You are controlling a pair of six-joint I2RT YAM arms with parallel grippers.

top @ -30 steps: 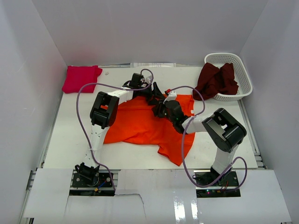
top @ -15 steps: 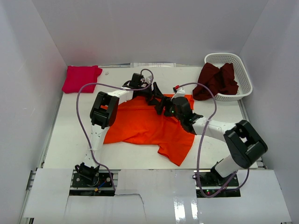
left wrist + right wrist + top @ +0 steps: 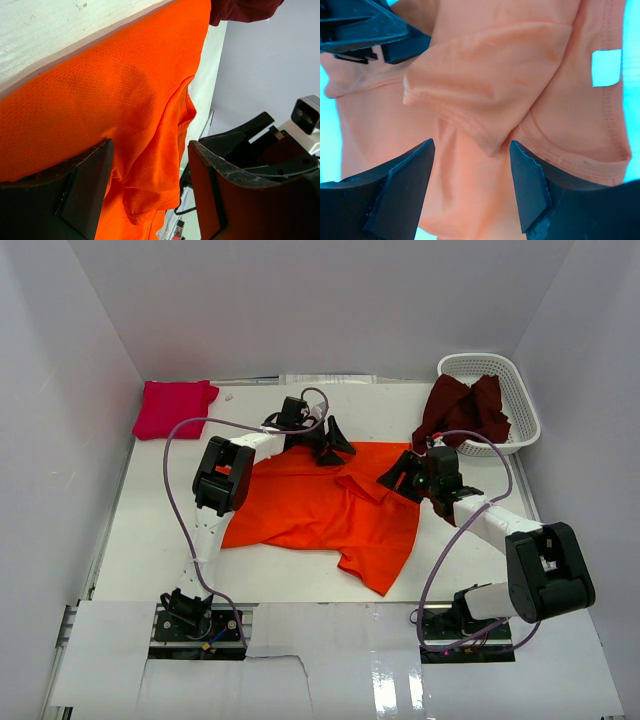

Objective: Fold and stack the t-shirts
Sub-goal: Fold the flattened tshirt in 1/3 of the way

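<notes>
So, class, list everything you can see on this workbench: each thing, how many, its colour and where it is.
soft orange cloth t-shirt: one, bright orange, spread rumpled mid-table
folded magenta-pink cloth t-shirt: one, magenta-pink, far-left corner
crumpled dark maroon cloth t-shirt: one, dark maroon, in the basket, spilling over its rim
white plastic lattice basket: one, white, far-right corner
flat white table: one, white, under it all
left gripper: one, black, open at the orange shirt's far edge
right gripper: one, black, open over its right side

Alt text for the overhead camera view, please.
An orange t-shirt lies spread on a white table, with the left arm and right arm reaching over it, jaws open. A folded pink t-shirt sits far left; a maroon t-shirt spills from a white basket far right.
</notes>
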